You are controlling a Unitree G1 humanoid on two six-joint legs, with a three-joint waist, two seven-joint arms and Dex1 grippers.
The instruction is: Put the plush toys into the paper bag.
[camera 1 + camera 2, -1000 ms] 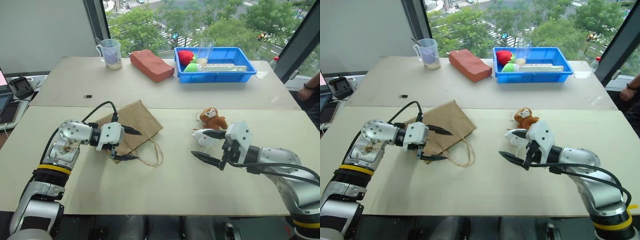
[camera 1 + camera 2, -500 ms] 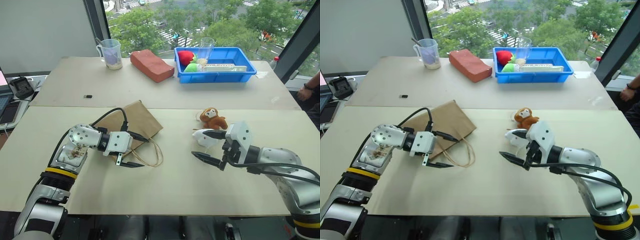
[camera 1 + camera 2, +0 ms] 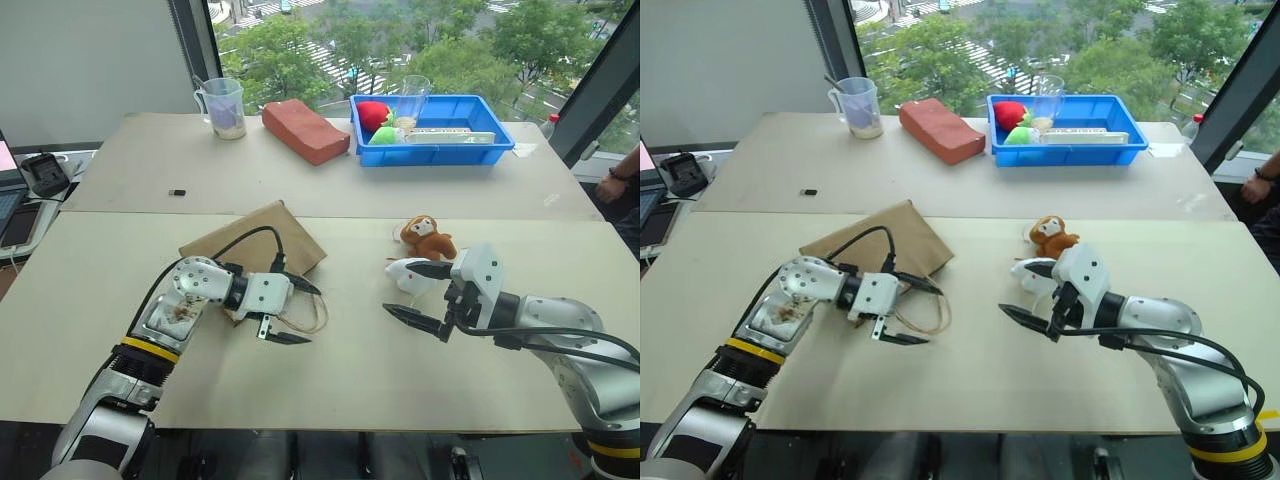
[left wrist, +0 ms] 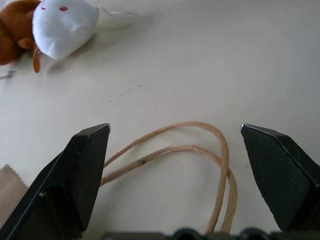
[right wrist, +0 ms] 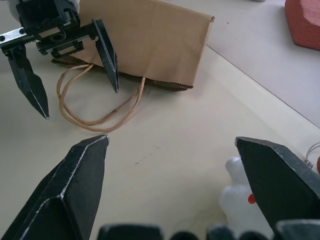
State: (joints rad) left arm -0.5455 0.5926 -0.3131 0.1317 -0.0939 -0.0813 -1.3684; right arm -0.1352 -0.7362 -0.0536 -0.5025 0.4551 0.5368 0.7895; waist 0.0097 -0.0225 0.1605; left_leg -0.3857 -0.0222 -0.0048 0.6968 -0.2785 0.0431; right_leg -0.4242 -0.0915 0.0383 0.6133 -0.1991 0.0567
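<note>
The brown paper bag [image 3: 262, 237] lies flat on the near table, its two cord handles [image 4: 200, 150] looping out toward me. My left gripper [image 3: 313, 316] hangs open just over those handles, one finger on each side of the loops, holding nothing. The brown monkey [image 3: 425, 237] sits at centre right. The white plush toy [image 3: 408, 277] lies just in front of it. My right gripper [image 3: 396, 286] is open beside the white toy, its upper finger over the toy, gripping nothing. In the right wrist view the left gripper [image 5: 81, 103] stands over the handles by the bag's mouth.
On the far table stand a blue bin [image 3: 495, 150] with red and green soft items and a glass, a reddish brick-shaped block [image 3: 304, 130] and a measuring jug [image 3: 224, 105]. A small black item [image 3: 176, 192] lies near the seam. A person's arm [image 3: 620, 175] shows at the right edge.
My left gripper has moved right and a little down, from over the bag's body to over its cord handles, still open. The right gripper and both toys have stayed put.
</note>
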